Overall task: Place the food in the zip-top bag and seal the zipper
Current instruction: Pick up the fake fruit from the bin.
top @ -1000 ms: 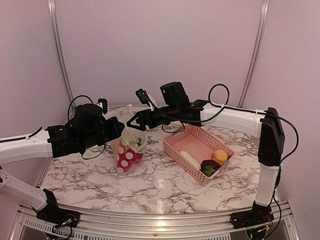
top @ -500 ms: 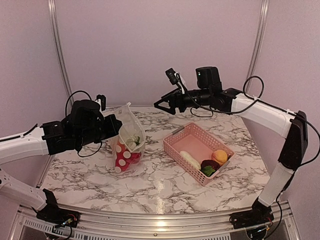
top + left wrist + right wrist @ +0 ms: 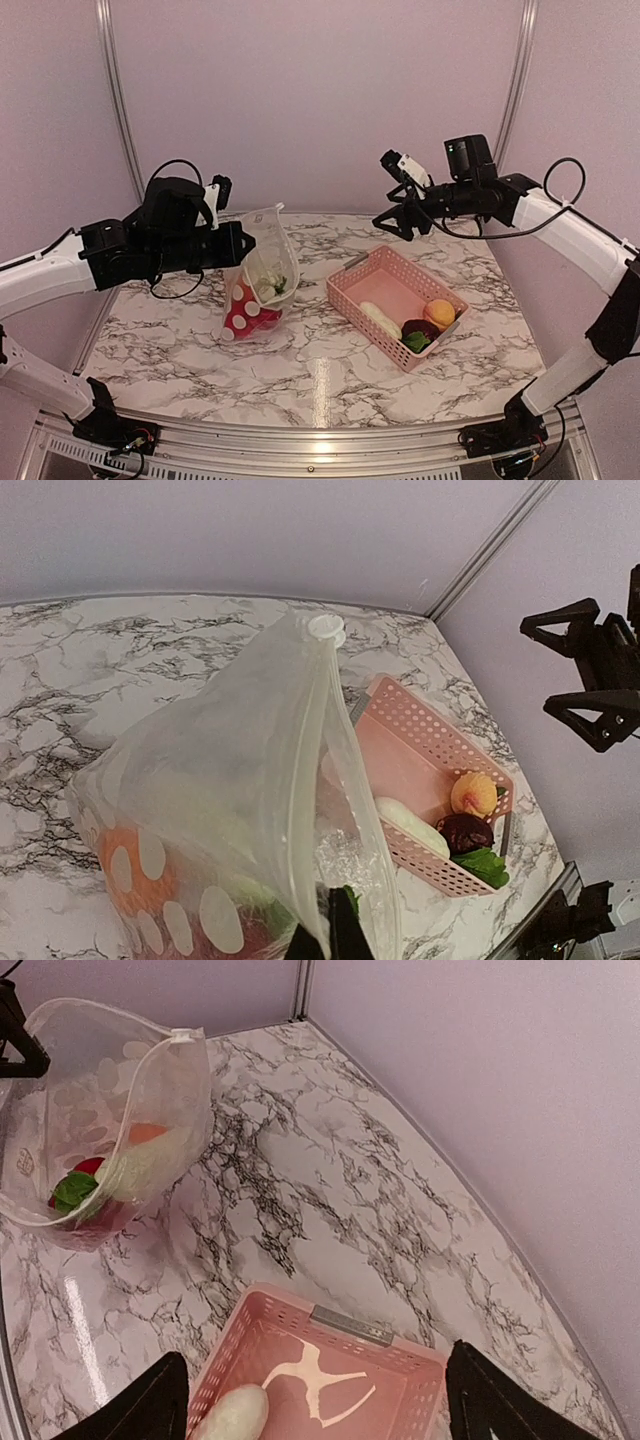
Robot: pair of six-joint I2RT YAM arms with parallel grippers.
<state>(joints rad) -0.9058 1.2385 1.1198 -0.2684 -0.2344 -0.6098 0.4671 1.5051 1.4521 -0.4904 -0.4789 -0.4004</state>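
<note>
A pink basket [image 3: 400,288] sits right of centre on the marble table [image 3: 320,370], holding 4 toys: a white oblong piece [image 3: 380,318], a peach piece [image 3: 439,313], a dark purple piece [image 3: 421,329] and a green leafy piece [image 3: 416,342]. The right gripper [image 3: 396,224] hangs above its far end, jaws spread wide and empty. Just left of the basket the zip-top bag [image 3: 262,270] stands mouth up and gaping, with red, white and green food [image 3: 266,291] at its bottom and its rim pinched tight by the left gripper [image 3: 236,246].

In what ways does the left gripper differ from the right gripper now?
The left gripper is shut on the mouth edge of the zip-top bag; the right gripper is open and empty. The left gripper holds the bag up; the right gripper hangs free above the pink basket. Both are black.
</note>
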